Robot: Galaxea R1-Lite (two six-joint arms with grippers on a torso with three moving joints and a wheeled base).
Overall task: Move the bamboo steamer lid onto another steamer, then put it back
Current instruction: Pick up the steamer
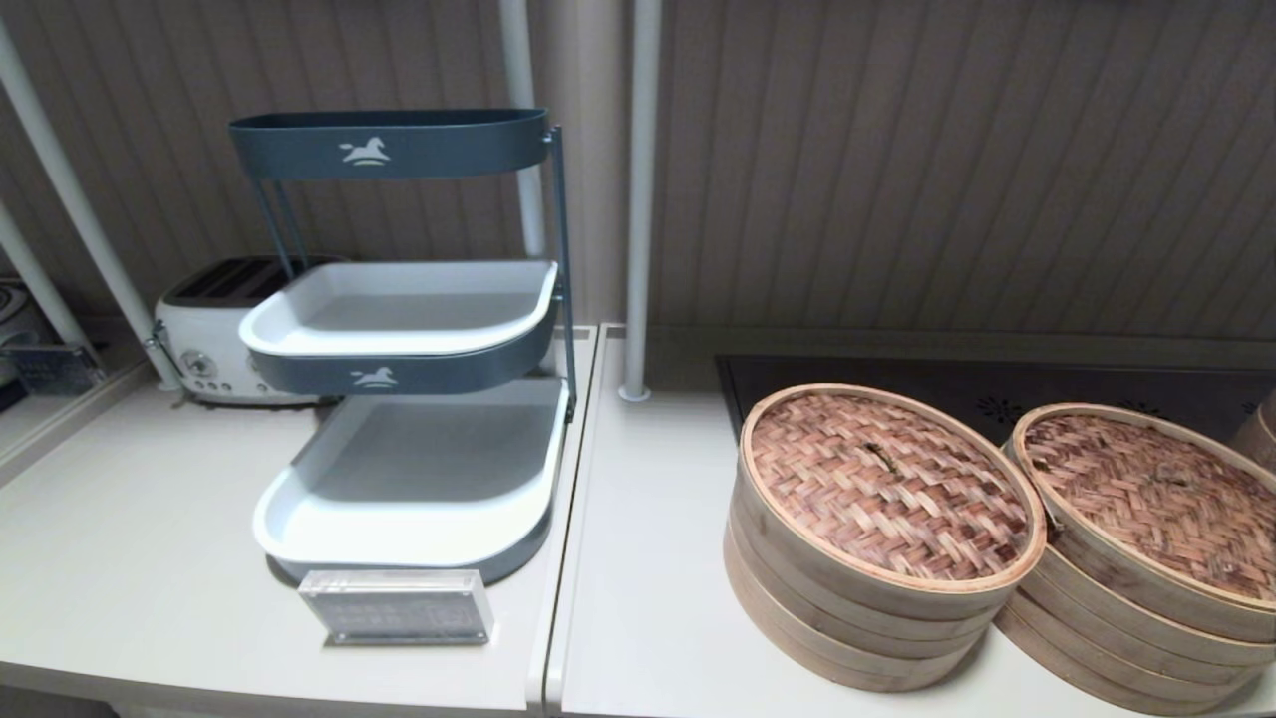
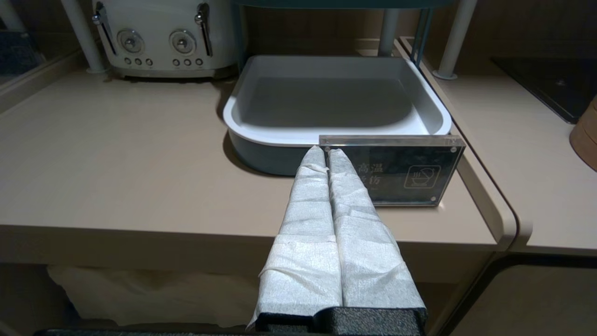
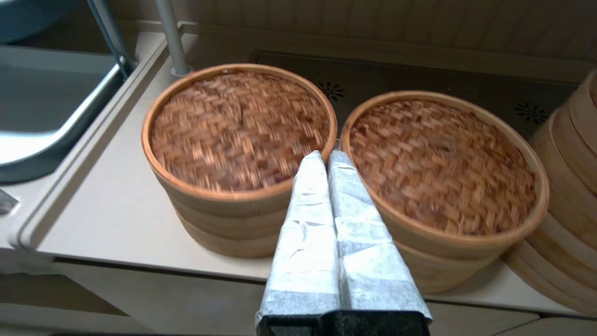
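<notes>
Two wide round bamboo steamers sit side by side on the pale surface [image 1: 648,598], on the robot's right half. The bamboo steamer lid [image 1: 887,484], lighter tan-pink weave, rests on the left stack; another steamer [image 1: 1146,558], darker reddish-brown on top, touches it on the right. The right tool [image 3: 326,156], its wrapped fingers pressed together and holding nothing, hangs at the near edge, aimed at the seam between the two rims; the lid lies ahead and to its left. The left tool [image 2: 325,151], also pressed shut and empty, idles by a small sign [image 2: 401,170], well apart. The right arm is clearly nearer
</notes>
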